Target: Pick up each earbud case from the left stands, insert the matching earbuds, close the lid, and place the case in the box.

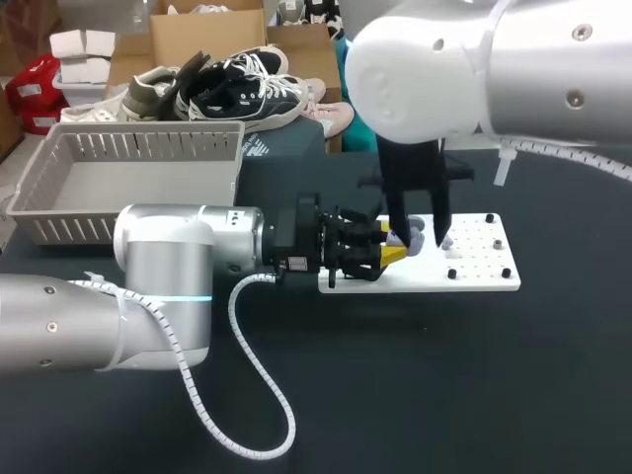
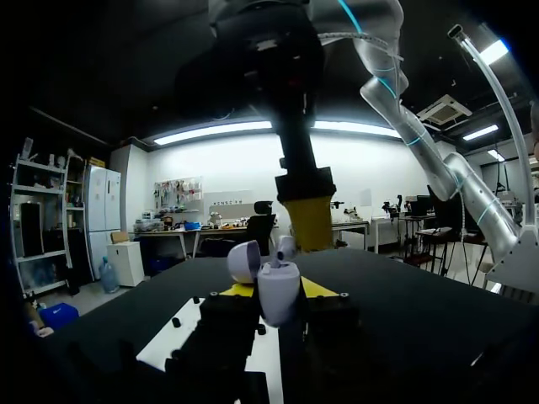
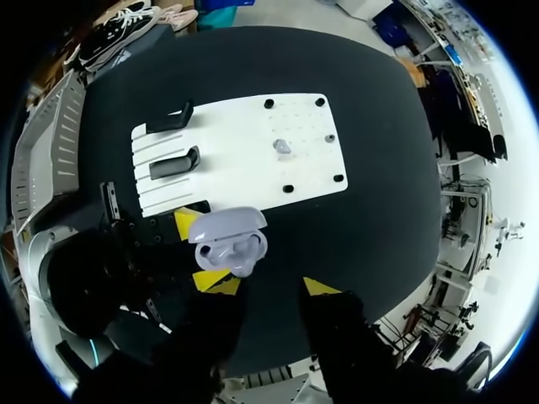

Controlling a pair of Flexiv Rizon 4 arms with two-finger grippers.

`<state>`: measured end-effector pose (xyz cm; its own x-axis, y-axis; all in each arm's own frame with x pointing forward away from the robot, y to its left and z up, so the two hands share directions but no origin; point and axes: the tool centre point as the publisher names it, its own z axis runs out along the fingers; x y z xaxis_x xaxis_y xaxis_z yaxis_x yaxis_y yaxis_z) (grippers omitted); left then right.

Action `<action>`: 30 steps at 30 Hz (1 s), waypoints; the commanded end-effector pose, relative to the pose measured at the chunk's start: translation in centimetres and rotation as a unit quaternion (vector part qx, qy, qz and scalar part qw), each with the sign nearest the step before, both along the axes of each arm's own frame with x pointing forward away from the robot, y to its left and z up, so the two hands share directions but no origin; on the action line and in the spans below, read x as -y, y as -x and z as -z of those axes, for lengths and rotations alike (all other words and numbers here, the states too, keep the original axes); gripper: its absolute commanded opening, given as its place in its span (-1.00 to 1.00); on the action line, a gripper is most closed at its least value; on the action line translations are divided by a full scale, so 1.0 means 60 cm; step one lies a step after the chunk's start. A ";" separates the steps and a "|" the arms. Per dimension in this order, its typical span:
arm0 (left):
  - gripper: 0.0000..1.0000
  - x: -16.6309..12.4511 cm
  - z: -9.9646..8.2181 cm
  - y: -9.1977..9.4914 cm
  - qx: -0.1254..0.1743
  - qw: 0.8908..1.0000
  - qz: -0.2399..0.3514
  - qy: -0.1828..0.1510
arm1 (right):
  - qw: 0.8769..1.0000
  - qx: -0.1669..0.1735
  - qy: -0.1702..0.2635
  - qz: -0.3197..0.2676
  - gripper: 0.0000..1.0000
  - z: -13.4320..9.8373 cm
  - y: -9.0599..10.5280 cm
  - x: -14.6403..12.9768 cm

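Note:
A lavender earbud case (image 2: 278, 296) stands with its lid open, and my left gripper (image 2: 278, 290) is shut on its sides, just over the near-left end of the white board (image 1: 474, 272). In the head view the left gripper (image 1: 387, 254) comes in level from the left. My right gripper (image 1: 425, 240) hangs straight down over the case (image 3: 229, 244); it is open, with nothing between its fingers (image 2: 307, 223). One lavender earbud (image 3: 282, 147) lies on the board. What fills the case's wells I cannot make out.
Two black stands (image 3: 173, 162) sit at the board's left end. A grey slatted basket (image 1: 59, 197) stands at the table's far left. My left arm's white cable (image 1: 252, 375) loops over the black tabletop in front.

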<state>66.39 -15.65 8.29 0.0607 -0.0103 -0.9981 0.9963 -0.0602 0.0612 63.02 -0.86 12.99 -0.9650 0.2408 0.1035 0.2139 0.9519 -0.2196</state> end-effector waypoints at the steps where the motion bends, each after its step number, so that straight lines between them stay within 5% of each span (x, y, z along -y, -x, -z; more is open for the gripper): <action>1: -1.00 0.000 0.000 0.000 0.000 1.000 0.000 0.000 | 1.000 0.002 0.004 0.003 -0.22 -0.001 -0.001 0.001; 30: -1.00 0.000 0.000 0.000 0.000 1.000 0.000 0.000 | 1.000 0.008 0.008 0.016 -0.17 -0.010 0.000 0.016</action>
